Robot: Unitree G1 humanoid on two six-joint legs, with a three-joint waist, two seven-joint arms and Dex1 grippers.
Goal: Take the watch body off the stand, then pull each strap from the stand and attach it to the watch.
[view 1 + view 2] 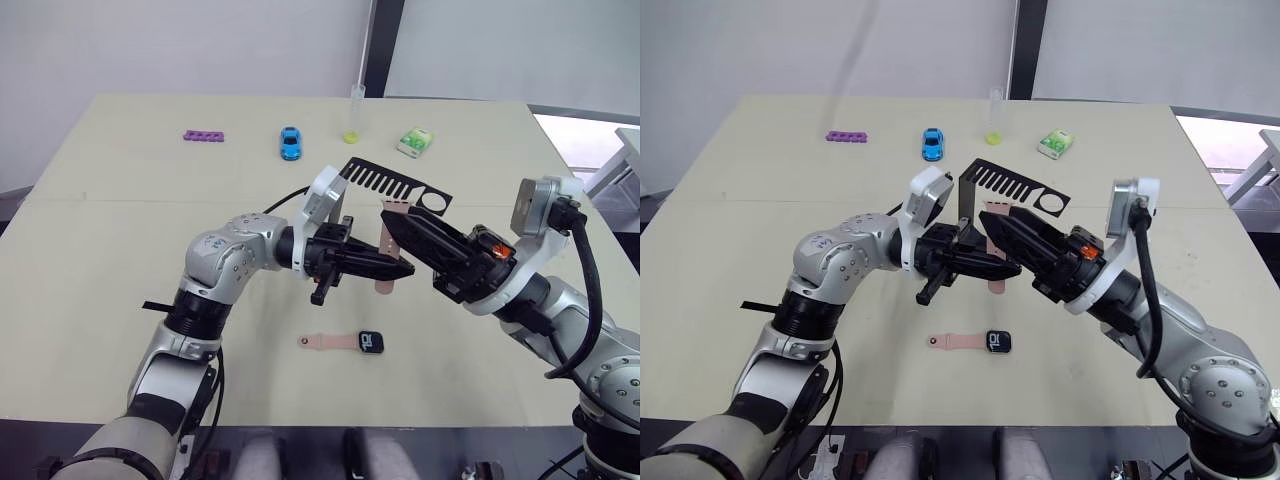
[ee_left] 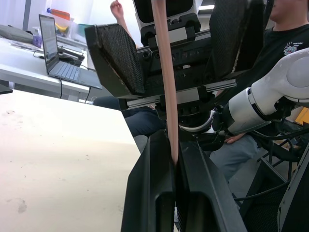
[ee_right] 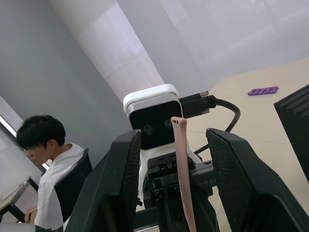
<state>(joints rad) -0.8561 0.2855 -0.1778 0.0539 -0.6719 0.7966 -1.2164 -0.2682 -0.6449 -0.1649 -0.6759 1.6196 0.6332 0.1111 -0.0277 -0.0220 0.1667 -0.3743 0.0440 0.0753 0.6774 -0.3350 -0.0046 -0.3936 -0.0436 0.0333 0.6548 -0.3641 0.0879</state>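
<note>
Left wrist view: left end effector (image 2: 175, 166) pinches the hanging strap (image 2: 165, 72); right end effector (image 3: 176, 159) spread wide around it. Close the right on it, then open the left.

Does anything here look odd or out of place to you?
Mildly, yes. The watch body lies on the table with one strap joined on a single side. The other strap is off the stand, pinched by the left gripper, while the right gripper stands open around it.
</note>
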